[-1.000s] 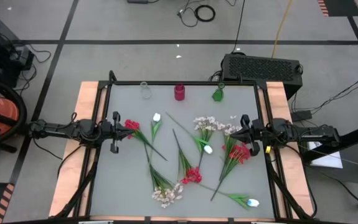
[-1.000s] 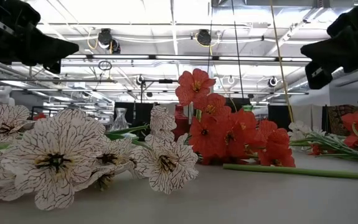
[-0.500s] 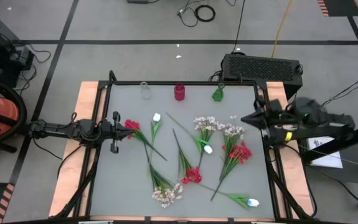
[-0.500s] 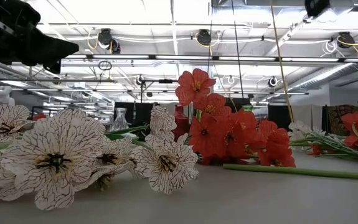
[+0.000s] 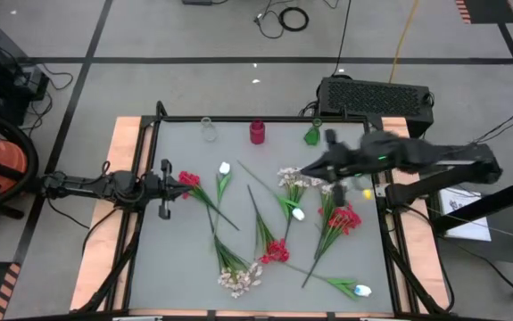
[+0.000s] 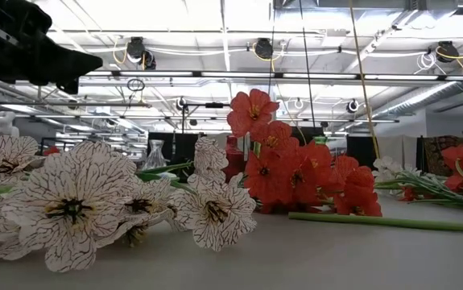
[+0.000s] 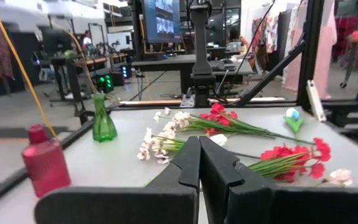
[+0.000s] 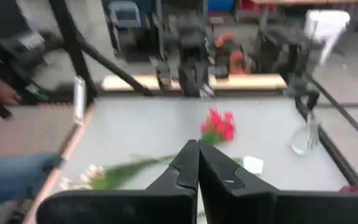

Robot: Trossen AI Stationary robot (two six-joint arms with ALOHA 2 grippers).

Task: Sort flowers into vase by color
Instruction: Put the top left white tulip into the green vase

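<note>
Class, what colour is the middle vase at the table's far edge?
Red vase, clearest in the high view.

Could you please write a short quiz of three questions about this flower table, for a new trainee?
1. True or false: a flower already stands in the green vase.
2. Which vase stands between the other two at the table's far edge? A) the clear vase B) the red vase C) the green one
3. Fill in: the right tool is above the pale blossoms and its jaws are ____.

Key:
1. False: all three vases are empty.
2. B.
3. Shut. The left tool, also shut, waits at the table's left side.
</note>
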